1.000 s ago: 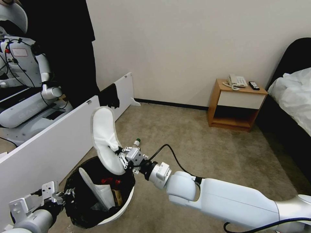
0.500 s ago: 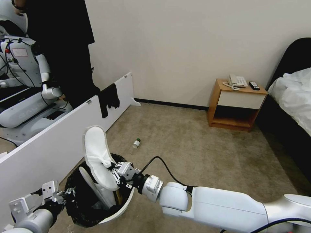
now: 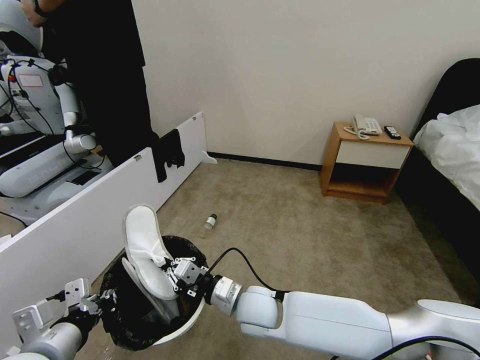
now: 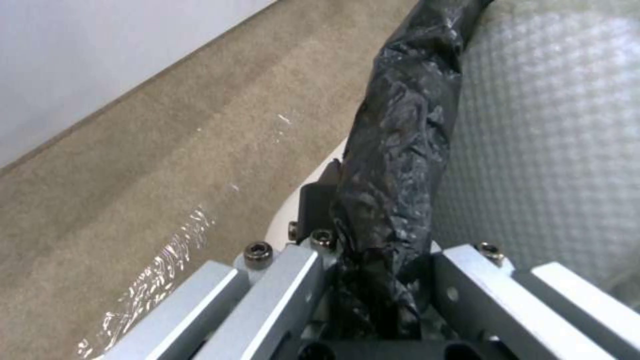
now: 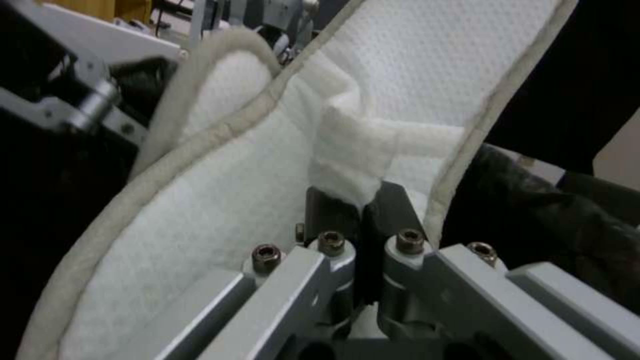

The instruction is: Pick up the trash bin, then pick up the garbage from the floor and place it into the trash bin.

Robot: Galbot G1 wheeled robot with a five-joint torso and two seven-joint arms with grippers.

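A: Holding the trash bin (image 3: 192,320) at lower left of the head view, why? Left end effector (image 3: 102,299) is clamped on its bagged rim, keeping the mouth open under the drop.

B: Right end effector (image 3: 170,272) pinches the white slipper (image 3: 145,250) by its strap, toe half inside.

A: Contents?

B: Another slipper (image 3: 150,295), dark litter. Green-capped bottle (image 3: 210,222) lies on the carpet, centre frame.

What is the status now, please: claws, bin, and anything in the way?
Left claw shut on the trash bin rim. Right claw shut on a white slipper, over the bin mouth. Another slipper inside already. Green-capped bottle on carpet.
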